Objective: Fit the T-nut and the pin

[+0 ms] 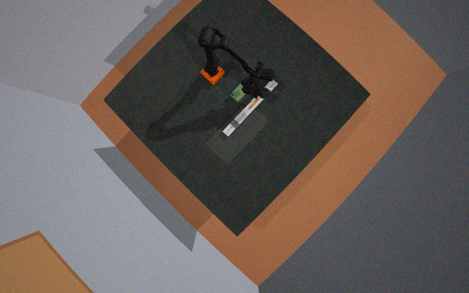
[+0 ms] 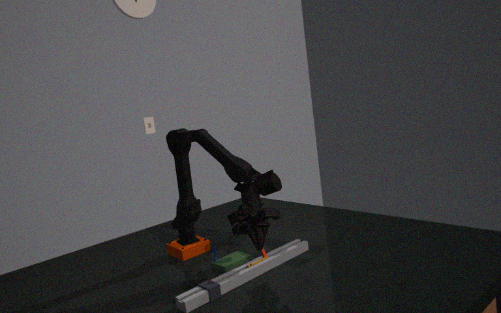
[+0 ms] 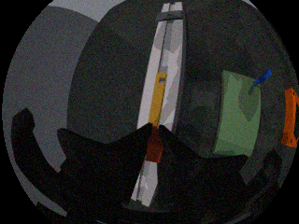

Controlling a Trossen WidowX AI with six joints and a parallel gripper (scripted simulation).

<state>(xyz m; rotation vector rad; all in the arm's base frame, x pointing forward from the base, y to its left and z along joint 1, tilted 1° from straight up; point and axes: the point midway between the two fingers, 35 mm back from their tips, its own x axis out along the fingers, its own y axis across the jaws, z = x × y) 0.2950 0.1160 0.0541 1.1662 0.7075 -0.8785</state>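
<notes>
"What's in the hand?"

"My gripper (image 1: 258, 97) (image 2: 259, 249) (image 3: 156, 126) is pinching the orange handle (image 2: 264, 252) (image 3: 154, 146); the fingers stand nearly together with it between them. In the exterior view the handle leans a little."

"And the nut?"

"The brass T-nut (image 1: 253, 104) (image 2: 256, 262) (image 3: 158, 98) runs from the handle's foot along the slot line of the aluminum rail (image 1: 244, 113) (image 2: 241, 276) (image 3: 149, 100). I can't tell whether it lies under the lips or partly on top of them."

"So how far along are you?"

"The pick-up is done, and I'd judge I'm at the tipping-in, or just finishing it. The slide is left: the nut is well apart from the dark bracket (image 1: 234, 124) (image 2: 209, 289) (image 3: 169, 16), near the rail's middle. Then I let go."

"The pin?"

"Untouched by me. The blue pin (image 1: 232, 94) (image 2: 214, 253) (image 3: 263, 77) stands at one end of the green tray (image 1: 237, 94) (image 2: 229, 261) (image 3: 234, 121). Picking it up and pushing it through the bracket hole are both left."

"Any brands or labels?"

"None I can read, on the arm or the parts. There's a pale wall plate (image 2: 149, 125) with a small dark mark, but I make out no writing."
</notes>
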